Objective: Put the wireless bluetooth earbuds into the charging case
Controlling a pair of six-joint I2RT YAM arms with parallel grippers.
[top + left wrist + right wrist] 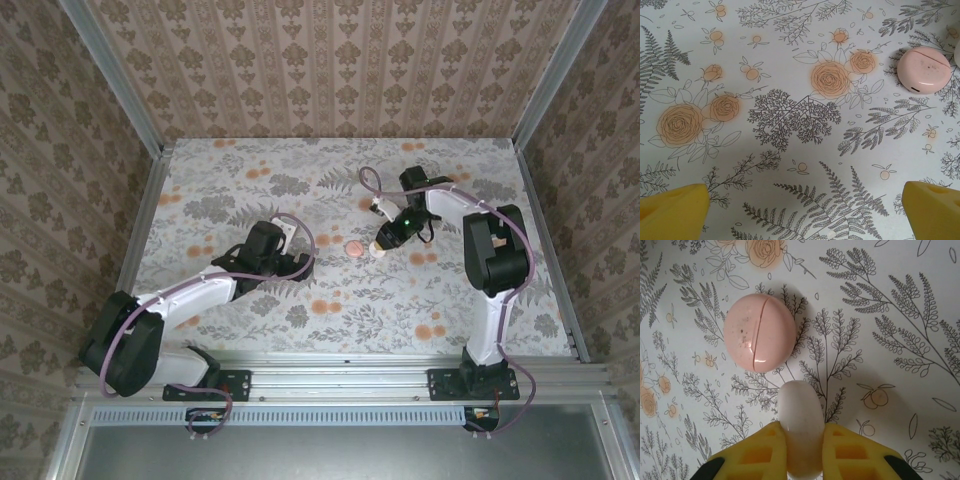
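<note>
Clamping from both sides, the yellow fingers (765, 455) of the right hand (804, 452) are closed tight on a smooth, whitish, rounded plastic case (801, 422), which juts out past the fingertips. Just beyond it lies the round salmon-pink plastic charging case (759, 333), flat on the floral-printed table (900, 390). Its lid is down and a thin seam runs across the top, so its inside is hidden. Whether the whitish case touches the pink one I cannot tell.

From above, the right arm (492, 250) rises from its base at the near edge, folds at the elbow and reaches back toward the middle of the table, its hand pointing at the case. The left arm (190, 295) lies low across the left half. The left hand (805, 195) is spread wide and holds nothing, with bare table between its fingers. The case sits ahead of it, off to the right.
</note>
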